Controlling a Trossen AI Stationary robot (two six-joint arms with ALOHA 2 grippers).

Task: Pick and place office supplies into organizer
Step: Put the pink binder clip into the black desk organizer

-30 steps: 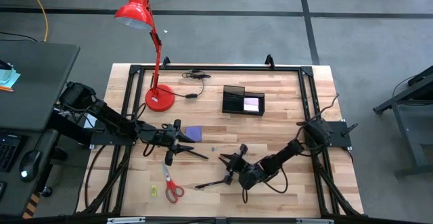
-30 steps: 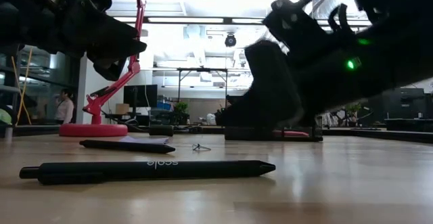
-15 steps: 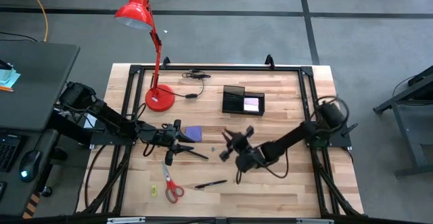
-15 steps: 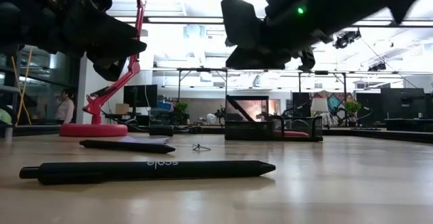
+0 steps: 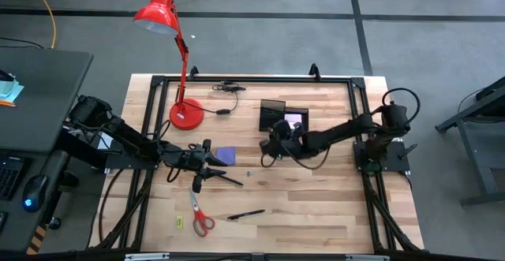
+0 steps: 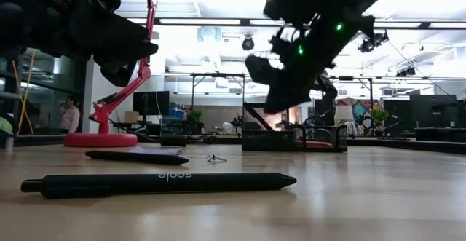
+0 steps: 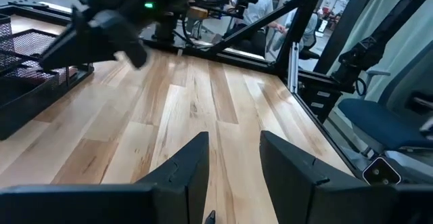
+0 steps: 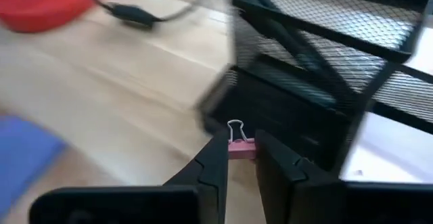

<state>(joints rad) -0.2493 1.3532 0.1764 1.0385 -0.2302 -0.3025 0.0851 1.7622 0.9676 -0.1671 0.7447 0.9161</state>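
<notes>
Currently right pincer (image 8: 238, 149) pinches a pink binder clip (image 8: 241, 145) just beside the organizer (image 5: 282, 117). Risk: clip snags the mesh wall and drops outside. Left pincer (image 7: 233, 163) slightly spread, empty, well above tabletop (image 5: 331, 206) by the purple note pad (image 5: 226, 155).

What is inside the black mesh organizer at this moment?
From above, the organizer holds a pink note pad in its right section. The right gripper, shut on a pink binder clip, hangs at its front edge. The left, taller section's contents cannot be made out.
</notes>
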